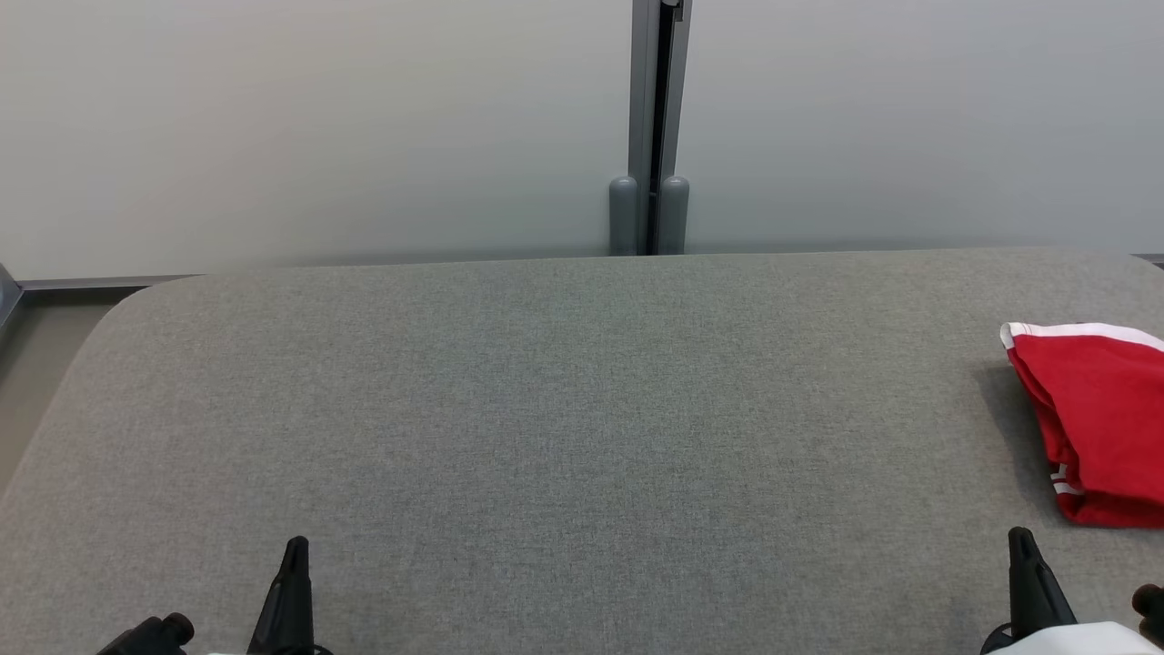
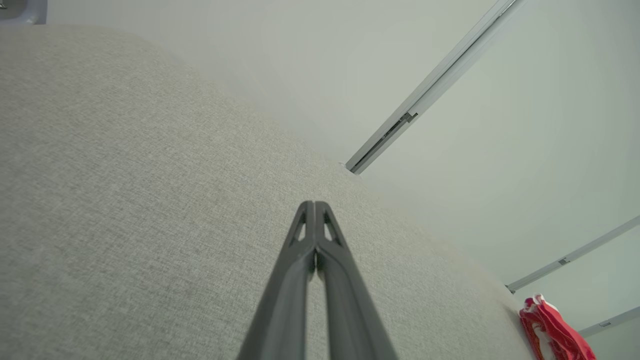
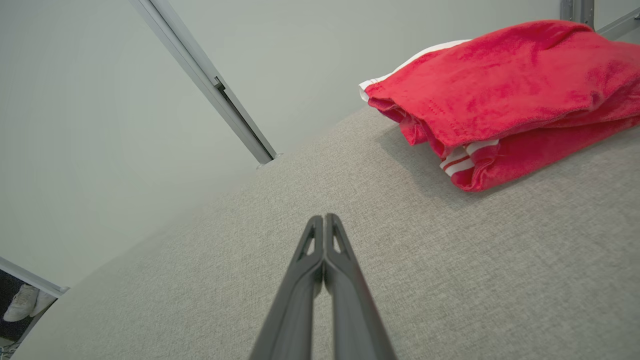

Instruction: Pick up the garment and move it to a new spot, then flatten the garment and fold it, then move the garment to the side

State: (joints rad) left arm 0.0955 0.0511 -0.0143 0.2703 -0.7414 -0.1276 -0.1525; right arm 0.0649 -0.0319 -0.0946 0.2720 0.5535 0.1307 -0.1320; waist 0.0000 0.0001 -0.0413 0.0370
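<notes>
As I judged, garment [image 1: 1096, 423]: lay folded just right of right gripper [image 1: 1020, 544]; task seemingly done.
Left gripper [image 1: 296, 548]: fingers were together, empty; right likewise.

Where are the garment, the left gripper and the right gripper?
garment [image 3: 505, 95], right wrist view, upper red fold.
left gripper [image 2: 314, 204], left wrist view, shut fingertips.
right gripper [image 3: 324, 217], right wrist view, shut fingertips.

Bright, even, diffuse light throughout. The red garment [image 3: 500, 95], ahead and right of the right gripper [image 3: 325, 217], throws a soft-edged shadow on its gripper-facing side; the source is perhaps overhead beyond it. Both wrist views stretch at the edges, and the gripper's near end looks soft.
</notes>
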